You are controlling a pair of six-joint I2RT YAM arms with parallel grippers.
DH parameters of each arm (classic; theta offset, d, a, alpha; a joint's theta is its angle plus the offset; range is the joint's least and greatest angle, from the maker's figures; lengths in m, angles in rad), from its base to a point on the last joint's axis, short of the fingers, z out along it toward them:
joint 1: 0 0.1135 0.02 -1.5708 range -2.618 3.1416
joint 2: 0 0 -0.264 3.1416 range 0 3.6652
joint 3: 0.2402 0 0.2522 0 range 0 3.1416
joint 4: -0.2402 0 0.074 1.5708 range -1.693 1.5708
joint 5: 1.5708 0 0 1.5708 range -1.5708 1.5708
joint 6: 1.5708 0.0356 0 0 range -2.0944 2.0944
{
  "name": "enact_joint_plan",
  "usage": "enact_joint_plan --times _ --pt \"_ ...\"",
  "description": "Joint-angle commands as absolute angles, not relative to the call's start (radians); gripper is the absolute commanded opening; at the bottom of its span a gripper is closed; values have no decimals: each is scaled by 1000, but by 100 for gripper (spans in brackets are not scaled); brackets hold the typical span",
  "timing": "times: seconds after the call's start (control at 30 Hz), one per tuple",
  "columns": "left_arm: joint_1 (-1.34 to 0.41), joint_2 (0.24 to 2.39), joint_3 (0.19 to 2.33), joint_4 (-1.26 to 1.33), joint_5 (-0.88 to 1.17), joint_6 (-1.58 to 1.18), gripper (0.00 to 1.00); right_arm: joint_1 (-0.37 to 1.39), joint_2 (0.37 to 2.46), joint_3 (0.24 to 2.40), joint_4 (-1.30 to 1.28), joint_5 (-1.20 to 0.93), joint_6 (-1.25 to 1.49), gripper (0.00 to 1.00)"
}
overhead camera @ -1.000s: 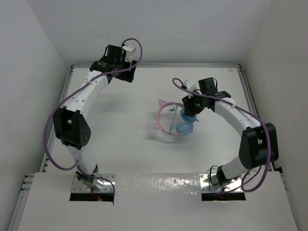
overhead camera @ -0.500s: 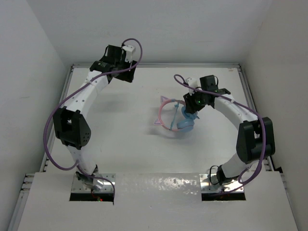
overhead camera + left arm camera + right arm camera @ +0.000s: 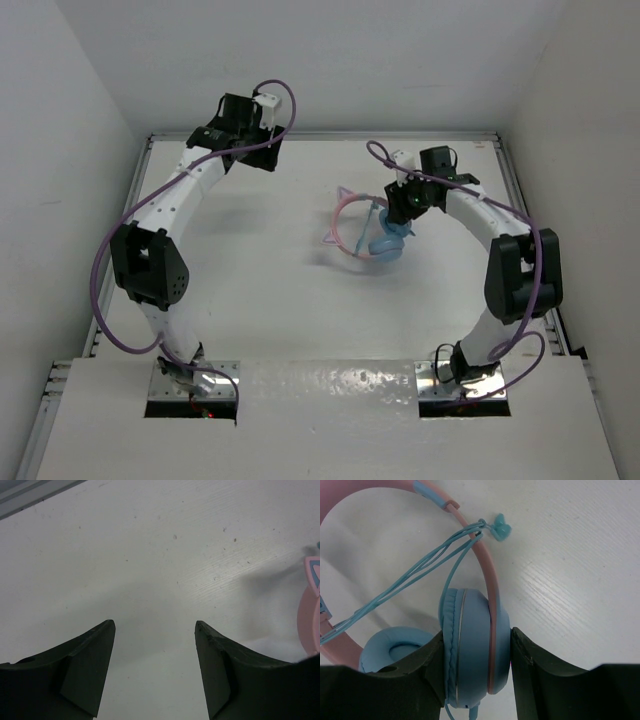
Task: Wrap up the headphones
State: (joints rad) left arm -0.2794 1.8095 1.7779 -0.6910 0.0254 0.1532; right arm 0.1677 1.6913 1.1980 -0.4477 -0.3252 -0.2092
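Note:
The headphones [image 3: 365,232] have light blue ear cups and a pink cat-ear headband. My right gripper [image 3: 398,218] is shut on one ear cup [image 3: 470,640], a finger on each flat side. The thin pale blue cable [image 3: 410,575] runs in several strands from the headband's right side to the lower left, and its plug [image 3: 501,530] sticks out beside the band. The second ear cup [image 3: 395,652] lies lower left. My left gripper [image 3: 265,150] is open and empty at the far left of the table. In the left wrist view [image 3: 155,630] only a pink edge of the headband [image 3: 307,612] shows.
Low rails edge the white table [image 3: 260,260] at the back and sides. Thick purple robot cables [image 3: 110,270] loop beside both arms. The arm bases sit at the near edge.
My right gripper has moved toward the back of the table with the ear cup in it, and the headphones have shifted and turned with it. The left arm has not moved.

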Motion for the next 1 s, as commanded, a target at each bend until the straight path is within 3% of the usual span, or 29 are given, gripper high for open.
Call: enact_joint_plan --times 0.0,0.97 --pt "-270 1790 1770 -649 14 160 63 134 1719 1267 -400 -383 -202 0" --pt "-213 1902 1787 -644 57 138 62 5 2074 1557 -445 -416 -210 0"
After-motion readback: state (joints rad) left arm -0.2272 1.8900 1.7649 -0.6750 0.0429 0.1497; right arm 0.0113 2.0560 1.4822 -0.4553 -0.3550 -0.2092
